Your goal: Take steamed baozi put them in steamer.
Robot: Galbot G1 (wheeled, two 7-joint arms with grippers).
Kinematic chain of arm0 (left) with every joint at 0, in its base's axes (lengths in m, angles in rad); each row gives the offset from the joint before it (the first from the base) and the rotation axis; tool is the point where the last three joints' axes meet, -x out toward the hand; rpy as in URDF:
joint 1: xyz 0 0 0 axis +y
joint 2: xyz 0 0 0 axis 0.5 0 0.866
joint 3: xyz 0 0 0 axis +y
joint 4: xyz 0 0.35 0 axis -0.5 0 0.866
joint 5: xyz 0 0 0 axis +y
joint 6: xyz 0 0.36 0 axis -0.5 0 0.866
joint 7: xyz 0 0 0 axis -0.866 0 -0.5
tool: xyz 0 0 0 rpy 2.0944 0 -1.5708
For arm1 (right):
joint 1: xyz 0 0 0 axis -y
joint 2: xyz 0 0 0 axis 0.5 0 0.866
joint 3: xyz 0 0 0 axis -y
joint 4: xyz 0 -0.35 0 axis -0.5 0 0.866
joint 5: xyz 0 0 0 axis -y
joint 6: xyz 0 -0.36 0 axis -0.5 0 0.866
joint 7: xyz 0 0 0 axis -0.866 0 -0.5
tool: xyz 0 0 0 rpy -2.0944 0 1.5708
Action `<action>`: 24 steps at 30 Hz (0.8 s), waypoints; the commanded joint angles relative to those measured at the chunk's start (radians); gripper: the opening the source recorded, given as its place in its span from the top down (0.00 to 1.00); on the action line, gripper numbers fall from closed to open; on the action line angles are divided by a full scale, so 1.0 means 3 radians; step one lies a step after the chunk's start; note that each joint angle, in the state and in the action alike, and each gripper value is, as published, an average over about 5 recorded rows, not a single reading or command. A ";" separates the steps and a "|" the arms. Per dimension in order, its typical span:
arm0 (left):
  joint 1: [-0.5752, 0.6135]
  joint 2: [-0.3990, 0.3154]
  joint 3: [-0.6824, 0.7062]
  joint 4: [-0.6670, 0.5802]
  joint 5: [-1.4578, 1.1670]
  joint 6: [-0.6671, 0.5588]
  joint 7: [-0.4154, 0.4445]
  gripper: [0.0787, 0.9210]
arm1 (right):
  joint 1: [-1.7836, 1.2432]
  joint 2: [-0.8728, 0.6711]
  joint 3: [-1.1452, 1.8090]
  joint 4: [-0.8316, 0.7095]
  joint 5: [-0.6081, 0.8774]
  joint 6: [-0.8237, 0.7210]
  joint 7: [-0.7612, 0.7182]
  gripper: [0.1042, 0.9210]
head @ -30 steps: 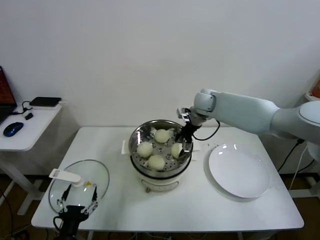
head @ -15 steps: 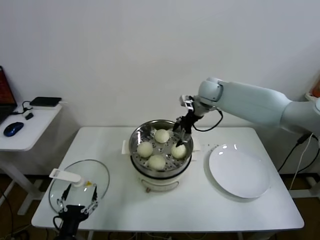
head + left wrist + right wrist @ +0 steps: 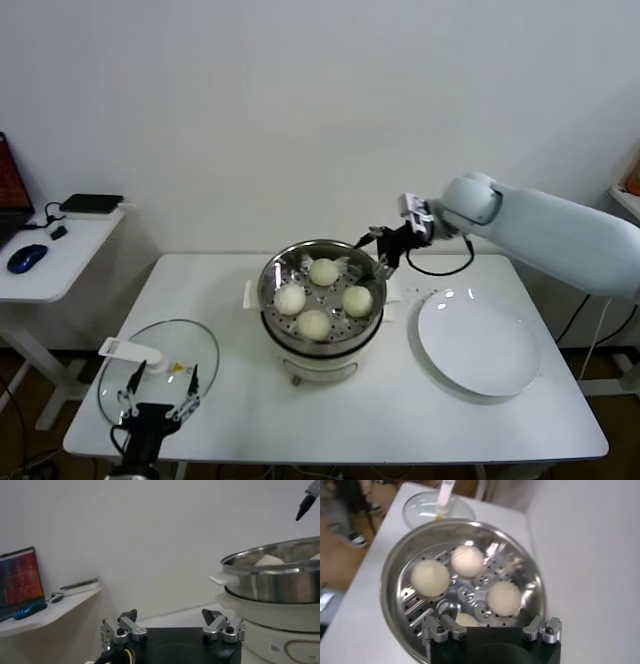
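Four smooth off-white dough buns [image 3: 318, 298] sit in the shiny silver steel steamer pot [image 3: 272, 282] with its hole-dotted floor, atop a white cooker base [image 3: 320, 366]. A plain white round plate [image 3: 478, 345] lies beside it on the white table [image 3: 400, 415].

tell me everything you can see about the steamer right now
The steamer is a round, shiny steel pot with a perforated floor, sitting upright on a white cooker base near the middle of the white table. It is uncovered and holds four off-white baozi, spaced apart. The open right gripper hovers above its far right rim, not touching it.
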 commanded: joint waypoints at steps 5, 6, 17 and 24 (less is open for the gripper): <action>-0.0082 -0.0060 0.0067 -0.0045 0.0019 -0.0020 -0.0058 0.12 | -0.2842 -0.1033 0.3286 0.0975 -0.0549 0.0511 0.1536 0.12; -0.0084 -0.0063 0.0081 -0.0041 0.0021 -0.0022 -0.0058 0.12 | -0.3095 -0.0989 0.3537 0.1003 -0.0584 0.0581 0.1630 0.12; -0.0037 -0.0064 0.0084 -0.0049 -0.0006 -0.0045 -0.0061 0.12 | -0.5154 0.0145 0.5580 0.1324 -0.1087 0.0985 0.1951 0.12; -0.0046 -0.0058 0.0042 -0.0029 -0.0054 -0.0047 -0.0064 0.12 | -0.5829 0.0868 0.5991 0.1631 -0.1095 0.1152 0.2022 0.12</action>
